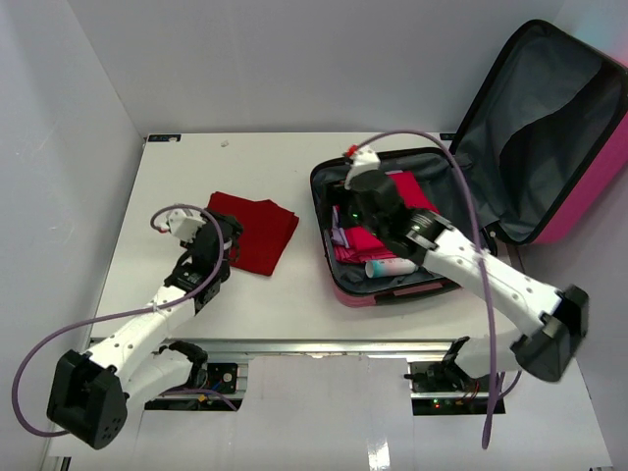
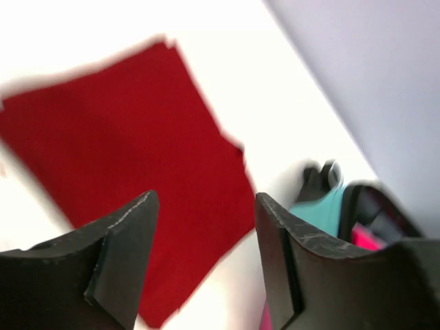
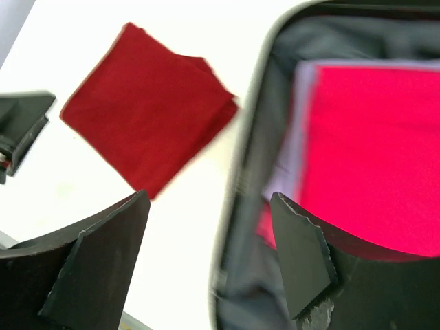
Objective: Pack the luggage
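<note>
Presently: folded red cloth [image 1: 257, 231] on counter [image 1: 285, 167], left of luggage [image 1: 549, 128]; left claw [image 2: 203, 199] nearest, jaws apart, cloth just beyond; right claw [image 3: 210, 196] spread, over luggage rim.

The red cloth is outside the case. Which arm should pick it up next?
Left. Its open left tool hangs at the edge of the red cloth, nothing in between. The right tool, also open, is over the rim of the luggage, farther from the cloth.
</note>
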Available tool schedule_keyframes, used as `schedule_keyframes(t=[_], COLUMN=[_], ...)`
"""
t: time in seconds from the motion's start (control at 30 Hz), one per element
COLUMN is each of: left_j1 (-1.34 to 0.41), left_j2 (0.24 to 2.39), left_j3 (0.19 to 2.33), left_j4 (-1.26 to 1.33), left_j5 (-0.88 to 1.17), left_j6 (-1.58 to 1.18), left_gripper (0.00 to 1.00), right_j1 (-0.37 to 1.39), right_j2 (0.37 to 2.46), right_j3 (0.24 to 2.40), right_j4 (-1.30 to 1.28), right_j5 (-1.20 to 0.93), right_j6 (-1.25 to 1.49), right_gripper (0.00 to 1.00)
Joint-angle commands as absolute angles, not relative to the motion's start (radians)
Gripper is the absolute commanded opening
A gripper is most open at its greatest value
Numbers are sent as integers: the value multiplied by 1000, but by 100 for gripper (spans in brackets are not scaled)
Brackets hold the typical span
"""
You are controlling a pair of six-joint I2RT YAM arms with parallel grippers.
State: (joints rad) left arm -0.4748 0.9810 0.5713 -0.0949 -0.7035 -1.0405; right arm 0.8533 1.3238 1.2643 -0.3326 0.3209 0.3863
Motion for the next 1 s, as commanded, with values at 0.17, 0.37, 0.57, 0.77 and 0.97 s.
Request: schedule_keyframes(t=[0.17, 0.37, 0.57, 0.77, 0.97], left_j1=[-132, -85, -80, -81, -80], left_j2=[936, 901, 850, 768, 753], left_j3=[584, 466, 405, 387, 387], left_j4=[111, 222, 264, 237, 242], left_j5=[-182, -45, -37, -89, -110], left_j6=[-808, -754, -784, -773, -747], left_gripper=[79, 85, 85, 85, 85], right_j1=[980, 977, 951, 933, 919], right_j2=[1872, 2113, 2251, 2302, 2358], right_j3=[1705, 1877, 1974, 1951, 1958], right_j4=[-406, -452, -505, -503, -494], right_j5=[468, 512, 557, 560, 508], right_j6=[527, 613, 689, 733, 764], right_gripper=[79, 80, 80, 79, 77])
